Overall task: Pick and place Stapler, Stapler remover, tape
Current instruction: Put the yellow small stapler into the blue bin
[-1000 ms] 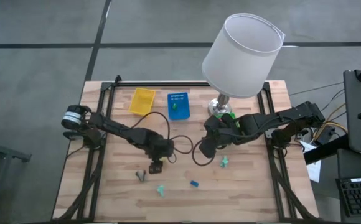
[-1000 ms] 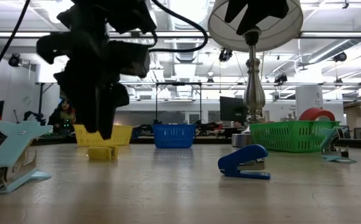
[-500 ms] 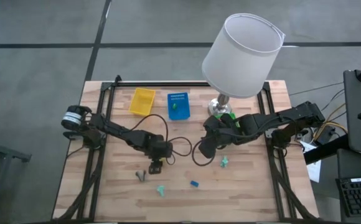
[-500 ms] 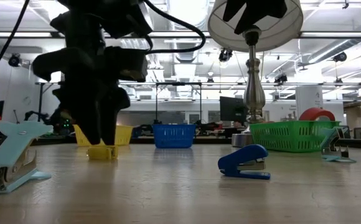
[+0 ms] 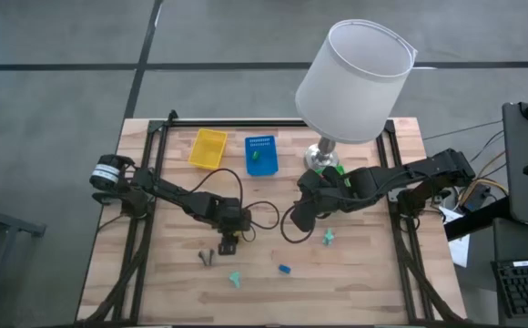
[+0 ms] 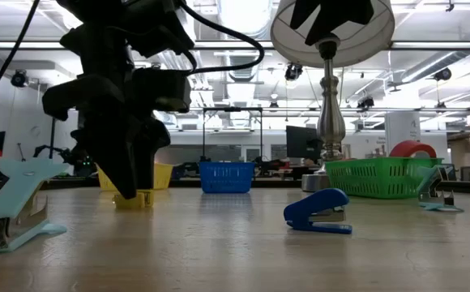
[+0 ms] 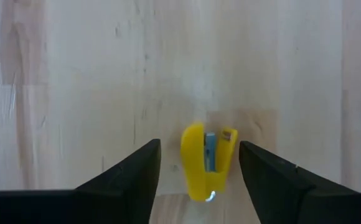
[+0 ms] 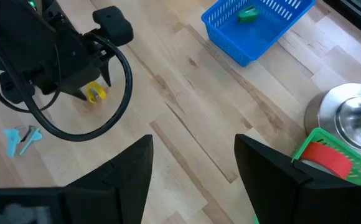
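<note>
Yellow staple remover (image 7: 206, 163) between open left gripper (image 7: 199, 171) fingers, seemingly untouched.

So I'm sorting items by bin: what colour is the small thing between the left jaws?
Yellow, a small staple remover, clearest in the left wrist view.

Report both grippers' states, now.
Left gripper: open, fingers on either side of the yellow staple remover on the table, not gripping it.
Right gripper: open, holding nothing, above bare table near the lamp base.

Bright ceiling lights (image 6: 243, 12) backlight the low view; tabletop evenly lit.
</note>
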